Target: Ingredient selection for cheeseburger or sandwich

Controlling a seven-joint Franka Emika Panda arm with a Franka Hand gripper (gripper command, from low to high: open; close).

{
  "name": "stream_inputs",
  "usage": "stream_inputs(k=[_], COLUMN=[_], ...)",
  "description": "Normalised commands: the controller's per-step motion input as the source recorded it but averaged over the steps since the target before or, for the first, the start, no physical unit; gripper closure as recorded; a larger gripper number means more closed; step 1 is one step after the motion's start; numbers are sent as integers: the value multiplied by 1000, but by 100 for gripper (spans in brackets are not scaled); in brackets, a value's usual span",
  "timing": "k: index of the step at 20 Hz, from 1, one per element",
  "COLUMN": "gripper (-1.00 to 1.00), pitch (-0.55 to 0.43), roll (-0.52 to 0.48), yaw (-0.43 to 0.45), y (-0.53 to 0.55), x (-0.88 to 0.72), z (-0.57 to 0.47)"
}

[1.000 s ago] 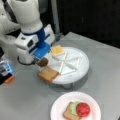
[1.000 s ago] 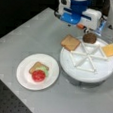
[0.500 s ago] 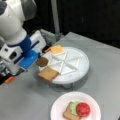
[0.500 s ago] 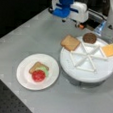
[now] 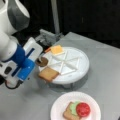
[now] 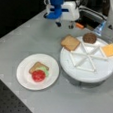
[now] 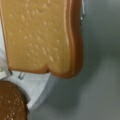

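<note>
Now the pincer (image 6: 65, 24) hovers beside the tray's (image 6: 95, 73) rim, near the bread slice (image 6: 70, 42) and patty (image 6: 89, 37). It is open. Bread, lettuce (image 5: 73, 108) and tomato (image 5: 83, 109) lie stacked on the plate (image 5: 58, 110).

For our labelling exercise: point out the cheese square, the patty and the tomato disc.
cheese square (image 6: 109, 49), a front view, its top face.
patty (image 6: 89, 37), a front view, its top.
tomato disc (image 5: 83, 109), a front view, its centre.

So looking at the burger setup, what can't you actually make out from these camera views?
- Gripper: its fingertips are blurred in a front view and hidden behind the blue wrist in a front view; still, it is open.
- Bread slice: cut off by the wrist view's top and left edges.
- Patty: cropped at the wrist view's bottom-left corner.
- Sandwich: the tomato and lettuce cover most of the bread beneath.
</note>
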Motion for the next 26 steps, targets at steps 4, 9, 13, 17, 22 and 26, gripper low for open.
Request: stream_inputs(k=[4, 9, 13, 17, 22, 26], gripper=[-100, -100, -100, -100, -100, -100], pitch=[35, 17, -22, -58, -35, -38], roll=[624, 576, 462, 384, 311, 242], yaw=[145, 129, 167, 187, 195, 181], y=[-180, -205, -266, -299, -281, -226], x=[330, 355, 290, 241, 203, 168], z=[6, 2, -75, -81, -58, -177])
